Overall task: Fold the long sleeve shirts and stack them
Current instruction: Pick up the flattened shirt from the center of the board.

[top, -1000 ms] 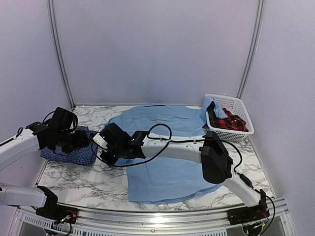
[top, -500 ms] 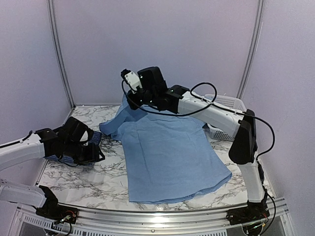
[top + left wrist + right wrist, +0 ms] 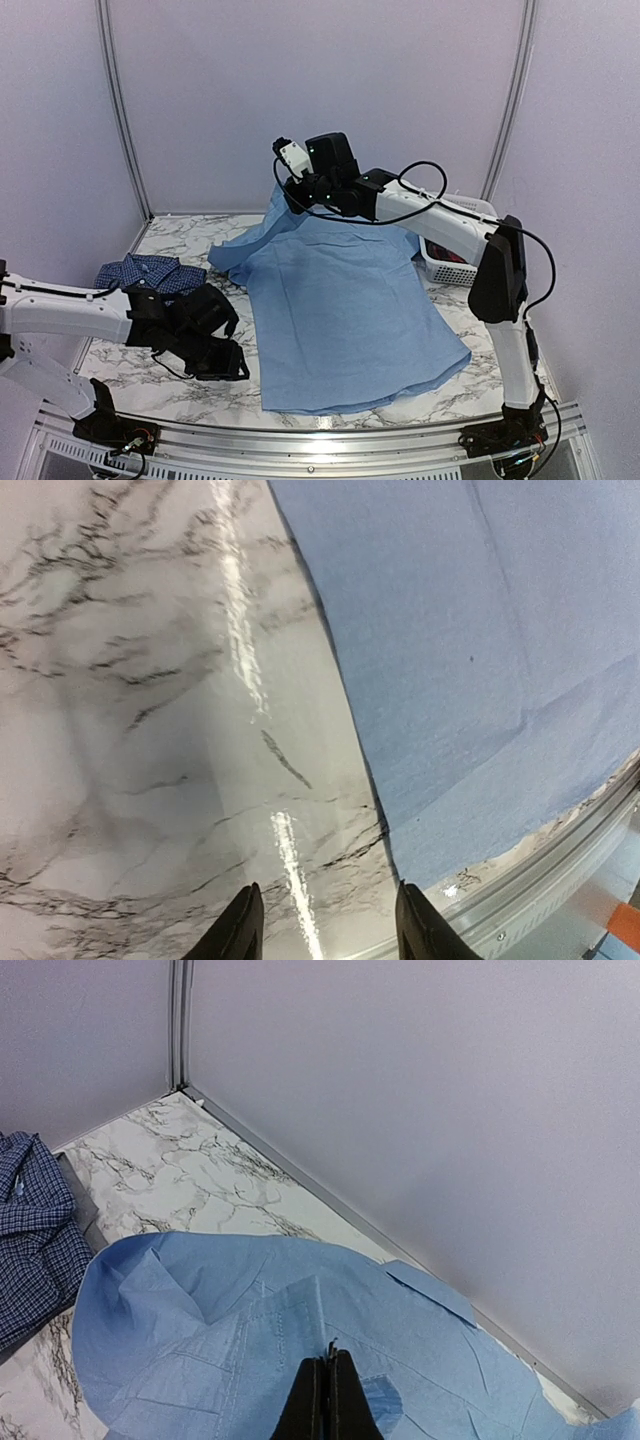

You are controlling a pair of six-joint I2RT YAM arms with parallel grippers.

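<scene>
The light blue long sleeve shirt (image 3: 345, 310) lies spread over the middle of the marble table (image 3: 150, 375). Its left sleeve is lifted off the table by my right gripper (image 3: 292, 196), which is shut on a fold of the cloth (image 3: 300, 1320); the right gripper (image 3: 328, 1372) shows its fingers pressed together on that fabric. The dark blue checked shirt (image 3: 150, 272) lies folded at the left, also seen in the right wrist view (image 3: 30, 1230). My left gripper (image 3: 232, 362) hovers low near the front, just left of the blue shirt's edge (image 3: 450, 680). The left gripper (image 3: 325, 925) is open and holds nothing.
A white basket (image 3: 447, 266) stands at the back right, mostly hidden behind the right arm. A metal rail (image 3: 320, 440) runs along the table's front edge, close to the left gripper (image 3: 540, 870). Walls enclose the back and sides.
The left arm swung from beside the checked shirt to the table's front, near the blue shirt's left edge, its jaws narrowing. The right arm raised the left sleeve and shifted slightly right.
</scene>
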